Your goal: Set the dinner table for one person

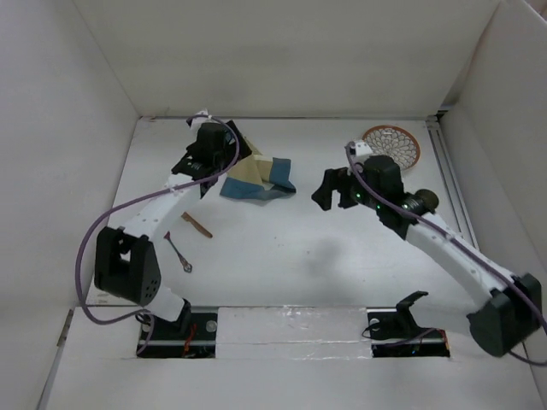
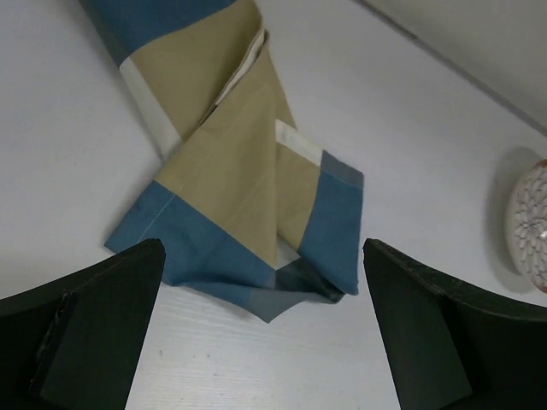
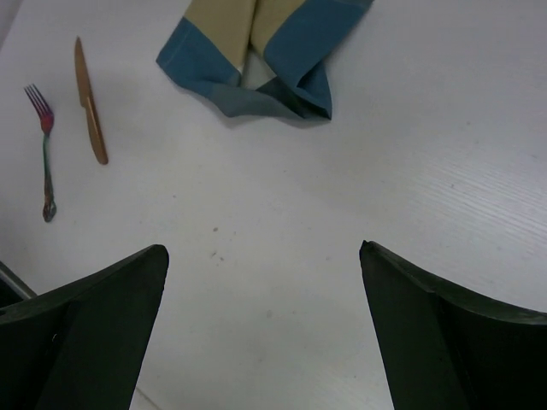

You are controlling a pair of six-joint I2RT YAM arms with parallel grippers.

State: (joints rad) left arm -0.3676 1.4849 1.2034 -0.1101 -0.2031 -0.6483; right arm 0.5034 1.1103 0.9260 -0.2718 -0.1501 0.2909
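Left wrist view: the left pincer (image 2: 263,256) gaped empty above the folded placemat (image 2: 248,171) (blue and beige); the right pincer (image 3: 261,252) hung equally open above the tabletop (image 3: 410,171).

One dinner table (image 1: 282,256), one placemat (image 1: 256,178), one fork (image 1: 178,253), one knife (image 1: 197,225), one plate (image 1: 391,145).

Plain white walls are enclosing the dinner table (image 1: 282,256) on three sides: a back wall (image 1: 291,51), a left wall (image 1: 51,128) and a right wall (image 1: 504,102). A pale metal rail (image 1: 446,162) is running along the foot of the right wall. Soft, even light is falling from above, casting only faint grey shadows.
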